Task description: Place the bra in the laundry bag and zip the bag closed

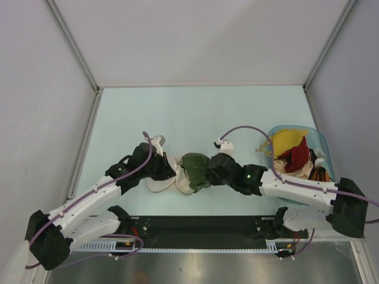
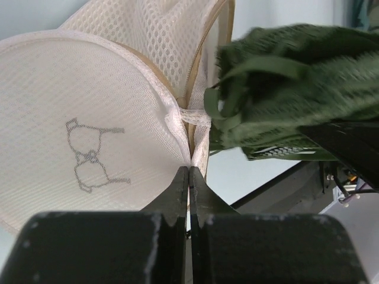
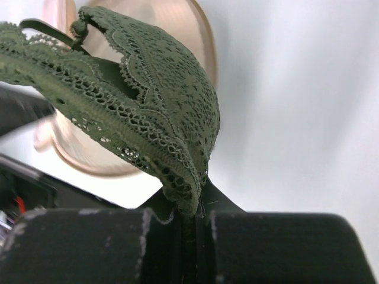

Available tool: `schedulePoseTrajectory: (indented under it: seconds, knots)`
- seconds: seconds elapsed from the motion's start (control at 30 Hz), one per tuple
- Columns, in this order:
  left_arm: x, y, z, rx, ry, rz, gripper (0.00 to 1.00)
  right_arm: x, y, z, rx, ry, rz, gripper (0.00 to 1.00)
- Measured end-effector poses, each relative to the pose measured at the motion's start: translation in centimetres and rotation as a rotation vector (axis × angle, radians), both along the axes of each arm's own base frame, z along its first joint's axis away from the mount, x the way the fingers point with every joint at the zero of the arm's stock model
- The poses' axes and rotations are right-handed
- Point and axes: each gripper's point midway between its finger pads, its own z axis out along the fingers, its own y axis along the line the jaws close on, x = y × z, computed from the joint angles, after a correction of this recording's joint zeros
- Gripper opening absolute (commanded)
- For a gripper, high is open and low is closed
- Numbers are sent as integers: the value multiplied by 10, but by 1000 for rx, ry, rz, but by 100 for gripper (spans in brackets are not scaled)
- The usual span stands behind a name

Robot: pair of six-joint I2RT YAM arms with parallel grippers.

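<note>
1. Bra (image 1: 194,169), dark olive-green and lace-edged, is seen at the near middle of the pale table (image 1: 195,112), held at the right side of the laundry bag (image 1: 159,183).
2. The laundry bag, a cream-white mesh case, is shown unzipped, its two round halves spread apart; a small bra outline is stitched on the half nearest the left wrist camera (image 2: 89,154).
3. The left gripper (image 1: 167,171) is closed, and its fingers (image 2: 180,186) are pressed together on the fabric seam where the bag's two halves meet.
4. The right gripper (image 1: 208,171) is likewise closed, with the bra's lace hem (image 3: 177,177) pinched between its fingertips and the cup draped up and to the left above them.
5. From the left wrist, the bra (image 2: 296,83) is seen bunched just beside the bag's upright half, with a strap hanging near the rim; whether it rests inside cannot be told.
6. A translucent blue tub (image 1: 324,148) of yellow, red and orange garments (image 1: 294,151) is pictured at the table's right edge, well apart from the bag.
</note>
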Motion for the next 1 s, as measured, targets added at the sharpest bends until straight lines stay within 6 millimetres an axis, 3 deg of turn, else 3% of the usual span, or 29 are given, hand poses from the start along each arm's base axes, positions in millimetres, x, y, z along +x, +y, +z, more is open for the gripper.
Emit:
schedulePoseTrajectory:
  seconds: [0.1,0.47,0.73,1.0]
  knots:
    - [-1,-1,7,-23,-18,-5,0,8,15,-1,16,31,-70,0]
    - [0,-10,21,-95,-34,-5,0,-5,34,-49,109,119,-196,0]
    - [1,-15,19,-106,-22,-15,0,-21,30,-75,59,81,-43,0]
    - [-3,-20,21,-124,-12,-44,0,-8,57,-86,-7,64,197,0]
